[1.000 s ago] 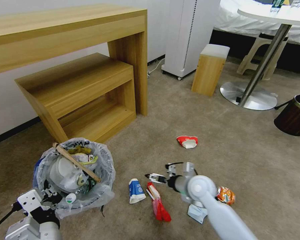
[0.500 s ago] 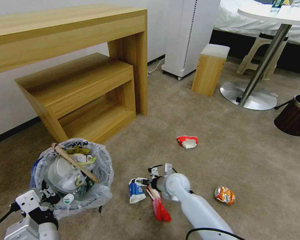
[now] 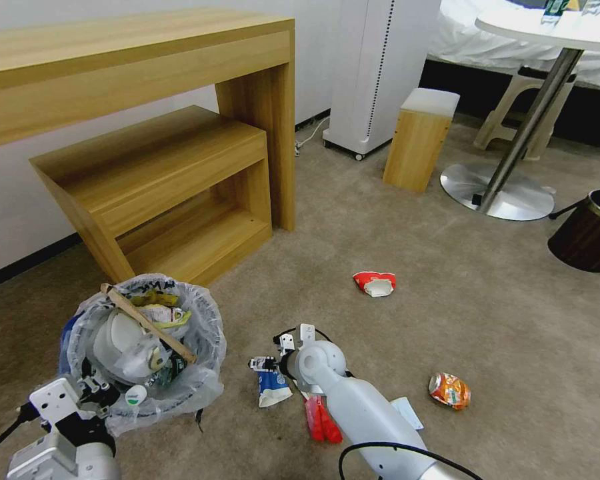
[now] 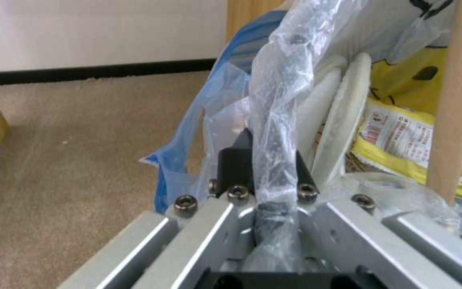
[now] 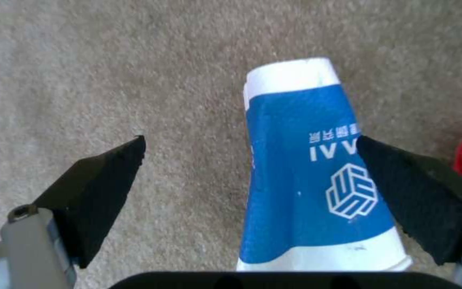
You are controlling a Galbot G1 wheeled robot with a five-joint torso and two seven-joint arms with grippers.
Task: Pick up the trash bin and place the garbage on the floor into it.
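The trash bin (image 3: 203, 337), blue with a crinkly bag, is held at the lower left, with my left gripper (image 3: 92, 389) shut on its rim. In the left wrist view that gripper (image 4: 268, 168) pinches the bag's edge beside white slippers (image 4: 343, 116), a yellow wrapper (image 4: 402, 132) and a wooden stick (image 4: 455, 100). My right gripper (image 3: 263, 365) hovers open over a blue-white paper cup (image 3: 271, 389) lying on the floor (image 3: 447, 313). In the right wrist view the cup (image 5: 311, 180) lies between the spread fingers (image 5: 108, 184), close to one of them. More garbage: a red-white cup (image 3: 375, 283), a crushed orange can, a red wrapper (image 3: 320, 421).
A wooden desk with a lower shelf unit (image 3: 160, 167) stands behind the bin. Farther back are a white appliance (image 3: 373, 67), a small wooden stool (image 3: 420, 137), a round table's metal base (image 3: 497, 193) and a dark brown bin (image 3: 590, 230). A pale flat scrap (image 3: 407, 412) lies beside my right arm.
My right arm has swung a little left and come down over the blue-white cup, which it was already near. The held bin has barely shifted.
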